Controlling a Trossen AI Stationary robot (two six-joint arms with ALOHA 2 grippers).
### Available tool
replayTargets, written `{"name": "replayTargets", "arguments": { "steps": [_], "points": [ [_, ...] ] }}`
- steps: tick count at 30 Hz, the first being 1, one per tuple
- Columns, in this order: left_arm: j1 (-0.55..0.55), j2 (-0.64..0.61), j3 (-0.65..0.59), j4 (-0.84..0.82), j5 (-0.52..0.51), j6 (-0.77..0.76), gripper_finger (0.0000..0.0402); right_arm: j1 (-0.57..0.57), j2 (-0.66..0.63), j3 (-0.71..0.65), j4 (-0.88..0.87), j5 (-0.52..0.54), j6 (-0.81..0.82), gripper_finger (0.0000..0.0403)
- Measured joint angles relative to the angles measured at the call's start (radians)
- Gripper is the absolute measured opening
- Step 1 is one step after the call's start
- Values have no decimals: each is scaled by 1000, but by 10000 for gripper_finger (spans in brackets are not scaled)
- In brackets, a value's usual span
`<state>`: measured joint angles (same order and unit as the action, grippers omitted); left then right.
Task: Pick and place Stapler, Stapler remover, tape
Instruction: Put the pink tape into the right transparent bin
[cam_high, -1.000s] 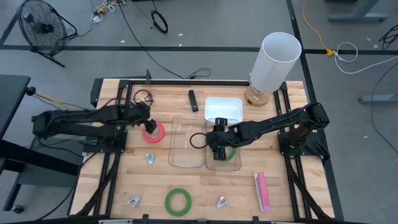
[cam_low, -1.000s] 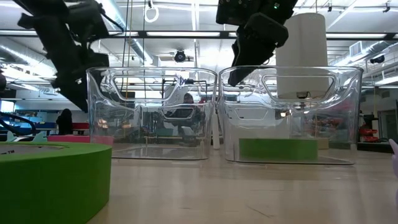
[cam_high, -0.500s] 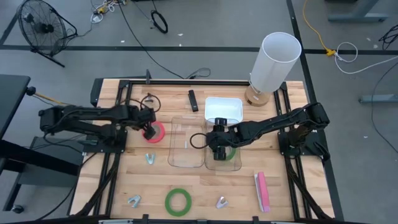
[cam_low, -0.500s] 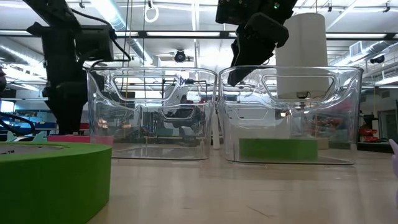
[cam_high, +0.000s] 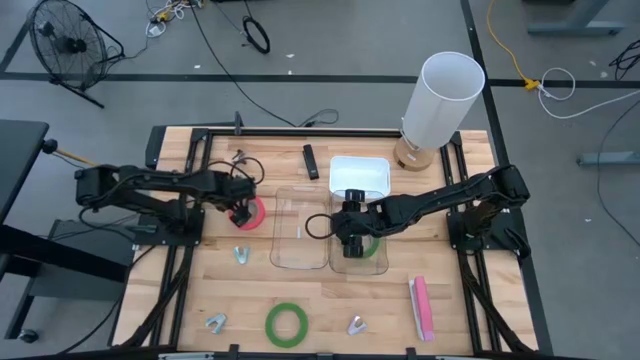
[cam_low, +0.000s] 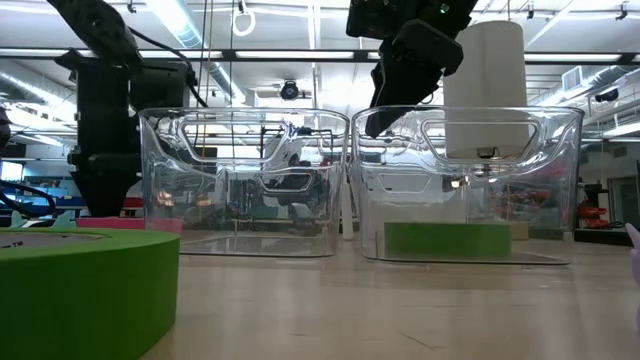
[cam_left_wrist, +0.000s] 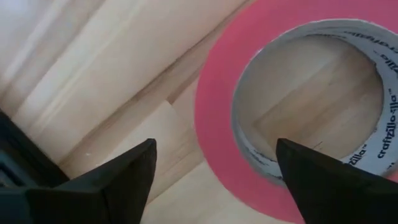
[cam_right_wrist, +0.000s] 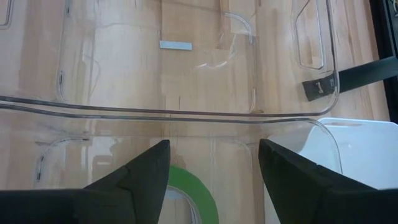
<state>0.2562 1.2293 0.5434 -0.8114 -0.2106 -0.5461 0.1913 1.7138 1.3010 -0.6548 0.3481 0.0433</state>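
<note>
High view: the left pincer (cam_high: 240, 212) sits on the red tape (cam_high: 248, 212), left of middle; the right pincer (cam_high: 352, 240) hangs over the clear bin (cam_high: 359, 268) with green tape (cam_high: 368, 246).

Left wrist view: its fingers (cam_left_wrist: 118, 180) are spread across the ring's wall; I think squeezing comes next, then lifting.

Right wrist view: the right pincer is spread, empty.

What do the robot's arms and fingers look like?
Both arms are black, made of long jointed links with black cables looped alongside. The left gripper and right gripper each have two flat, dark, wedge-shaped fingers with matte surfaces and no markings visible.
</note>
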Motion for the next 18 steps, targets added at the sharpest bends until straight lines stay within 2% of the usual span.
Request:
{"name": "replayTargets", "arguments": {
  "steps": [6,13,18],
  "points": [
    [0,34,0,29,14,-11,246,0,0,0,0,0,0,245],
    [0,40,1,47,9,-15,77,0,0,0,1,0,0,245],
    [0,40,2,46,-1,-24,76,0,0,0,7,1,0,245]
  ]
}}
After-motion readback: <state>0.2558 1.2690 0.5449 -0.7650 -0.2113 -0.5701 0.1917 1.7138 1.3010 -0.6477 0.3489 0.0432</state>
